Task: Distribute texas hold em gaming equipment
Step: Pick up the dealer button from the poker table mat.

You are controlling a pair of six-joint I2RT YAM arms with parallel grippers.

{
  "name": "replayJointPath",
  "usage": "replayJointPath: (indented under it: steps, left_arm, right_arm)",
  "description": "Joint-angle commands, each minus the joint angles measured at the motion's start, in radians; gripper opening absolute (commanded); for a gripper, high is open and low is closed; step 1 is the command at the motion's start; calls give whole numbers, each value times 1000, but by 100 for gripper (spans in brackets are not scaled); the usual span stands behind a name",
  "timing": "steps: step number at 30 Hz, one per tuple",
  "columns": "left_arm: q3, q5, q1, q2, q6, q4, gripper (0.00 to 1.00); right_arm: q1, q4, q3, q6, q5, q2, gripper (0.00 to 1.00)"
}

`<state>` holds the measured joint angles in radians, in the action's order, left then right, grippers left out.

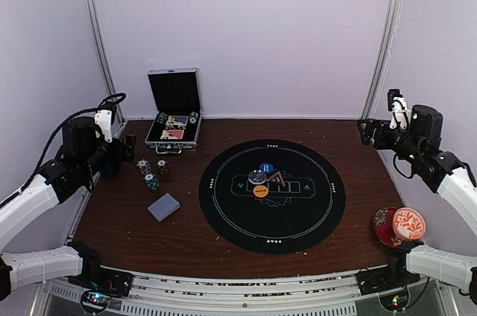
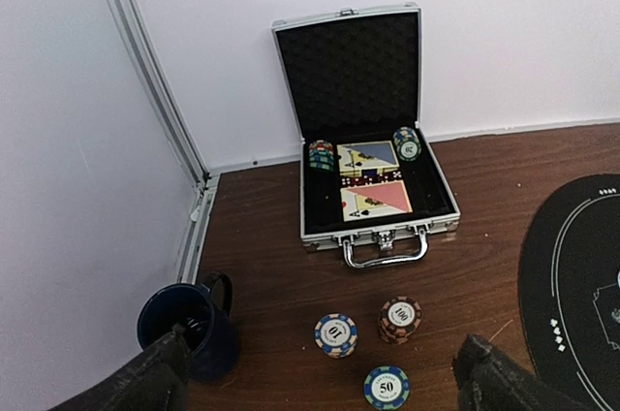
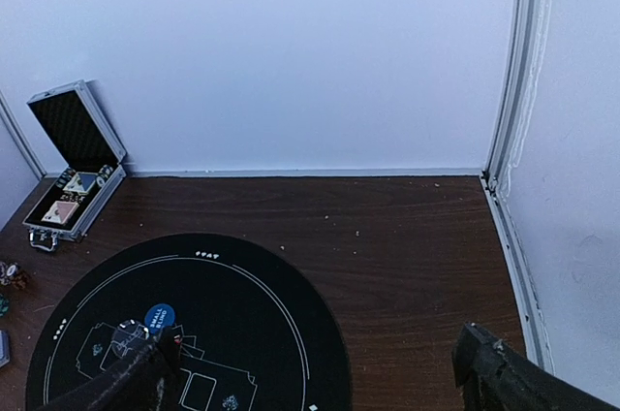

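Dark wooden table (image 1: 112, 219) carries the poker set: three chip stacks (image 2: 400, 318) and a grey-blue card deck (image 1: 163, 206) near its left edge; a blue button disc (image 1: 265, 168), orange button disc (image 1: 260, 190) and red triangle marker (image 1: 279, 179) on the central round mat (image 1: 313, 219). An open case (image 2: 368, 178) sits far-left. Left gripper (image 2: 325, 372) and right gripper (image 3: 320, 372) gape wide, empty.

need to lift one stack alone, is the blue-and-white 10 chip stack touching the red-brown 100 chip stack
Apart. The left wrist view shows bare wooden table between the blue-and-white 10 chip stack and the red-brown 100 chip stack.
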<state>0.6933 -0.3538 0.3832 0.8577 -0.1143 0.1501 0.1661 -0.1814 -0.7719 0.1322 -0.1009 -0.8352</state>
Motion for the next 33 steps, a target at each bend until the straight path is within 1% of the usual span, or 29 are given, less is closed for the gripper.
replayJointPath:
  steps: [1, 3, 5, 9, 12, 15, 18, 22, 26, 28, 29, 31, 33]
  left_arm:
    - [51, -69, 11, 18, -78, -56, 98]
    - [63, -77, 12, 28, -93, -53, 98]
    - [72, -79, 13, 33, -104, -50, 98]
    - [87, -80, 13, 34, -115, -47, 98]
    - [95, -78, 10, 39, -125, -44, 98]
    - [118, -77, 9, 65, -138, -24, 98]
    - [169, -96, 8, 117, -161, 39, 98]
    - [246, -96, 9, 217, -221, 178, 98]
    - [309, -79, 11, 292, -275, 310, 98]
    - [318, -35, 10, 289, -262, 322, 98]
    - [312, 3, 11, 277, -252, 312, 98]
    - [266, 57, 11, 242, -228, 254, 98]
    - [232, 75, 11, 211, -215, 220, 98]
  right_arm:
    - [-24, -14, -61, -103, -123, -45, 100]
    - [-30, -56, -96, -142, -142, -98, 100]
    - [-33, -132, -163, -185, -164, -174, 100]
    - [-37, -348, -383, -259, -169, -378, 100]
    - [-38, -397, -463, -268, -189, -480, 100]
    - [-25, -414, -505, -279, -231, -534, 100]
    - [17, -444, -563, -284, -193, -570, 100]
    - [78, -459, -643, -270, -170, -619, 100]
    - [172, -494, -687, -298, -136, -692, 100]
    - [222, -504, -686, -346, -141, -721, 100]
    - [246, -481, -663, -363, -127, -731, 100]
    - [314, -446, -647, -414, -61, -753, 100]
    - [373, -451, -683, -438, 4, -793, 100]
